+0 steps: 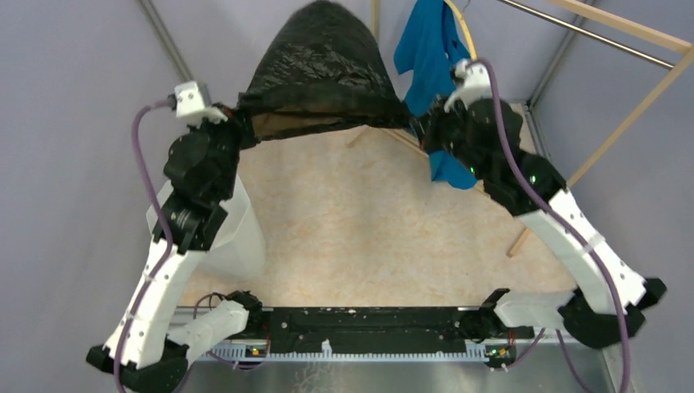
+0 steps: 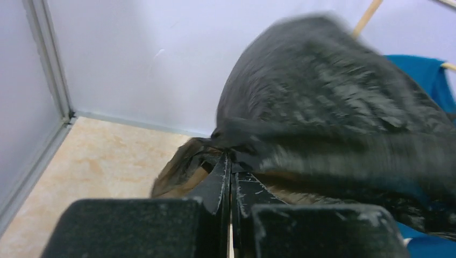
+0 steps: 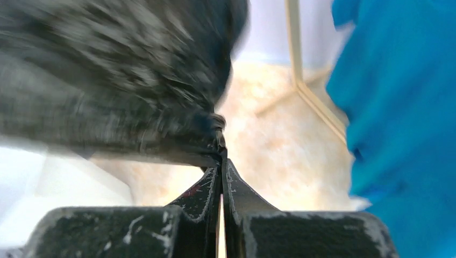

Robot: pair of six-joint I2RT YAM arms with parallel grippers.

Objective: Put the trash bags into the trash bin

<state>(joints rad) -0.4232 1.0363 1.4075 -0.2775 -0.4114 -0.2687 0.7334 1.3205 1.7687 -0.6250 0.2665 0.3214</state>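
Observation:
The black trash bag [image 1: 323, 70] hangs stretched between my two grippers, raised above the table at the back, its mouth open toward the camera and its body billowing upward. My left gripper [image 1: 236, 110] is shut on the bag's left rim; in the left wrist view the gripper [image 2: 230, 161] pinches the crinkled black film [image 2: 322, 107]. My right gripper [image 1: 417, 123] is shut on the bag's right rim; in the right wrist view the gripper [image 3: 220, 158] clamps the blurred bag [image 3: 107, 80]. The white trash bin [image 1: 237, 233] stands at the near left, partly hidden by my left arm.
A blue T-shirt [image 1: 430, 49] hangs from a wooden rack [image 1: 622, 123] at the back right, right behind my right gripper; it fills the right side of the right wrist view [image 3: 398, 107]. Grey walls close in the beige tabletop [image 1: 385, 221].

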